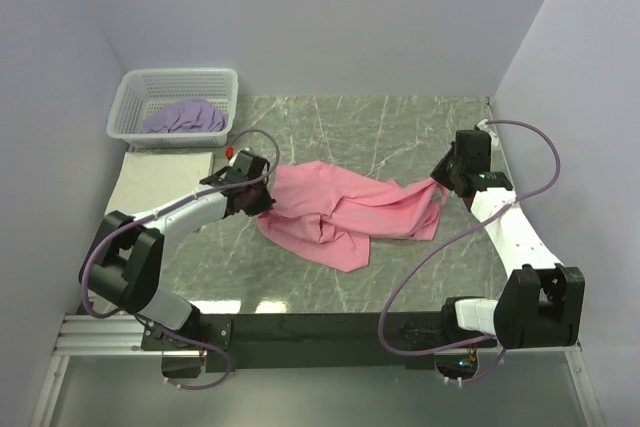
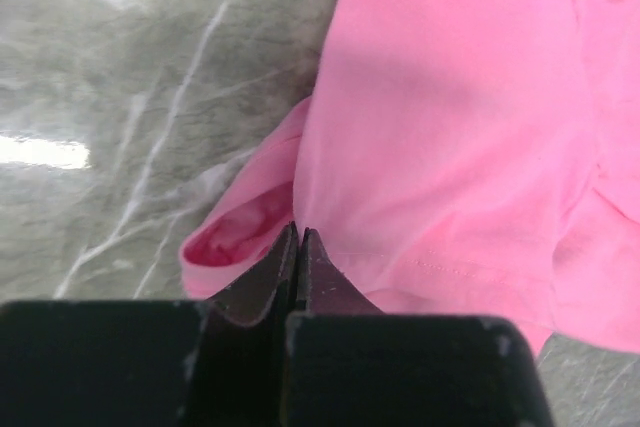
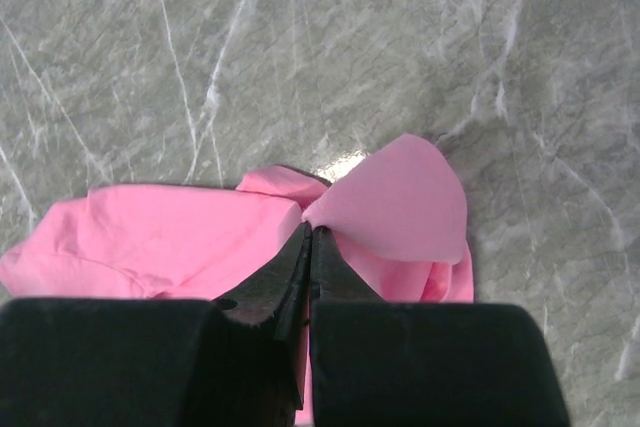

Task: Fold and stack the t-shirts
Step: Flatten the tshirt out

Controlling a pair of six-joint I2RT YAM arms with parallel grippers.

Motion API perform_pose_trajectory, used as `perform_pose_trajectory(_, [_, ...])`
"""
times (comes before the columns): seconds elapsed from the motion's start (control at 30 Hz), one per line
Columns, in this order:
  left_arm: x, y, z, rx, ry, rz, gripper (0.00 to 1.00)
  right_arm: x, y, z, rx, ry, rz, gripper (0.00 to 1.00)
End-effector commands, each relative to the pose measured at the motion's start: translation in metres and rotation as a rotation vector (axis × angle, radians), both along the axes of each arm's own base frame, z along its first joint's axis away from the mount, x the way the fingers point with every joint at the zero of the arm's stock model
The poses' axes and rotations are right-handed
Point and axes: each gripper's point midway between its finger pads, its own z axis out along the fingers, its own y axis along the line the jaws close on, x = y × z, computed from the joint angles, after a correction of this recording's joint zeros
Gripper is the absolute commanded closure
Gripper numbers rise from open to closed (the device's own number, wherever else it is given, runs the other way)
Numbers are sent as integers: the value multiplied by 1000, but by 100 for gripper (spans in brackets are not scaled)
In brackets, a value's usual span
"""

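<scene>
Three shirts: one pink fabric t-shirt pinched by left gripper and right gripper; one cream t-shirt; one lavender t-shirt in white lattice basket.

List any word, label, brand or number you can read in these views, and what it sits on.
No text is readable in any view.
pink t-shirt: no print or neck tag is showing.
white basket, lavender shirt, table: no markings can be seen.
</scene>
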Motion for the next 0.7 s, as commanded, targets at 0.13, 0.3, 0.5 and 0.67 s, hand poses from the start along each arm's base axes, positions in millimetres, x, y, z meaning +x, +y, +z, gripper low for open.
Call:
perform_pose_trajectory(0.13, [40,43,104,70,-229,102,99,14,-17,46,-52,-119,-71,100])
perform_pose_trajectory(0.3, [73,67,216,56,-456,155,99,24,-25,92,-102,-205,-82,100])
perform_pose_trajectory(0.5, [99,101,349,41,-720,216,99,40,-36,169,-174,-342,-104,100])
perform_pose_trajectory(0.67, [89,120,453,23,-945,232,99,33,-40,258,-218,-514,-105,100])
